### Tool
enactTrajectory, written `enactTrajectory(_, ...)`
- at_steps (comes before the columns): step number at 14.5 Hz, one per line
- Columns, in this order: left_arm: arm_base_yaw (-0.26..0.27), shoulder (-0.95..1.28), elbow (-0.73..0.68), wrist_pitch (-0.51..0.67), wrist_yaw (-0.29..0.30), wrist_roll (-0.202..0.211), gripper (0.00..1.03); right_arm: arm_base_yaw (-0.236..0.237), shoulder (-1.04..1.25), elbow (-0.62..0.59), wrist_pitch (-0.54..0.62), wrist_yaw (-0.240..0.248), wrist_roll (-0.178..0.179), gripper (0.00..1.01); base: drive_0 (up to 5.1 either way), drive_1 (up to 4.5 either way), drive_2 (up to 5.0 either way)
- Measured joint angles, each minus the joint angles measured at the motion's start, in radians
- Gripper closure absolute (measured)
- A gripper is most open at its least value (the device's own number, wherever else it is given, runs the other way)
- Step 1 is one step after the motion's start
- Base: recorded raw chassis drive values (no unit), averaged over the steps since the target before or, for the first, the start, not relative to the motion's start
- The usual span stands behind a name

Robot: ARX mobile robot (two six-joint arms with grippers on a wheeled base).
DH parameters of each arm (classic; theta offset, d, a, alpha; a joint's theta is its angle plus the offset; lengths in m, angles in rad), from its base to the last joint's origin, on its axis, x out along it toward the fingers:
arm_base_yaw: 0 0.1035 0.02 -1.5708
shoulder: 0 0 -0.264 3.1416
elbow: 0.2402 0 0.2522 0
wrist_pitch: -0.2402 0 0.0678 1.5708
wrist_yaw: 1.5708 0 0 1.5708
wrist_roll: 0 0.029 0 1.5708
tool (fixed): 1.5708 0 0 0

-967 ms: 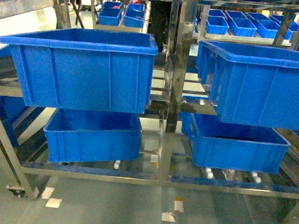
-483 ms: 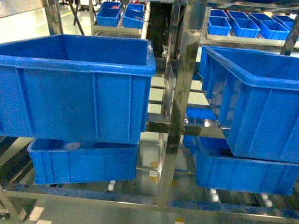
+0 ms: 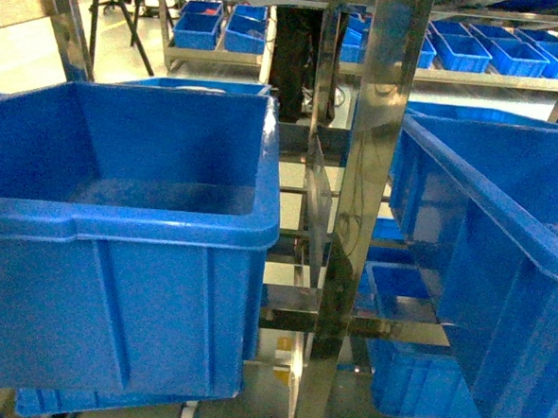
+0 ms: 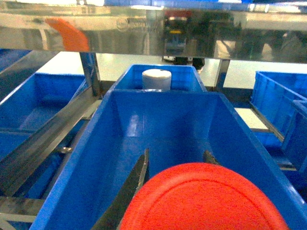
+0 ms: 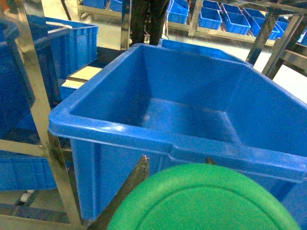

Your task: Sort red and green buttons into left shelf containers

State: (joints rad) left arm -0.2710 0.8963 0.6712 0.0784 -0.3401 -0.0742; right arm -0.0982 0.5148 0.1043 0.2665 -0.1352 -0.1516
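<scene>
A red button point(image 4: 201, 199) fills the bottom of the left wrist view, and my left gripper point(image 4: 176, 152) is shut on it, a dark finger showing on each side of its cap. It hangs over the inside of a deep blue shelf container point(image 4: 115, 148). In the right wrist view my right gripper point(image 5: 176, 159) is shut on a green button point(image 5: 204, 199), just in front of the near rim of another blue container point(image 5: 144, 132). The head view shows the upper left container point(image 3: 117, 223) and a right one point(image 3: 488, 198) close up. Neither gripper appears there.
A shiny steel upright point(image 3: 371, 177) stands between the two upper bins. Lower blue bins point(image 3: 411, 378) sit beneath. Behind the left container is a smaller bin holding a white roll point(image 4: 156, 79). A steel shelf rail point(image 4: 158, 33) runs overhead. Rows of small blue bins point(image 3: 502, 52) stand far back.
The head view has closed in on the shelf. Both upper bins now loom much larger and lower, and the floor and lower bins have mostly dropped out of sight.
</scene>
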Motion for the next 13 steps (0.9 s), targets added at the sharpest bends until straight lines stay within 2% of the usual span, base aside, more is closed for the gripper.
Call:
enactTrajectory(10, -0.002, -0.005, -0.003, 0.004, 0.002, 0.0, 0.76, 0.0, -0.004, 0.0, 0.006, 0.0, 0.0, 0.75, 0.0, 0.0, 0.0)
enactTrajectory(13, 0.0, -0.006, -0.003, 0.005, 0.0, 0.0, 0.76, 0.031, 0.116, 0.059, 0.082, 0.013, 0.0, 0.75, 0.0, 0.0, 0.0)
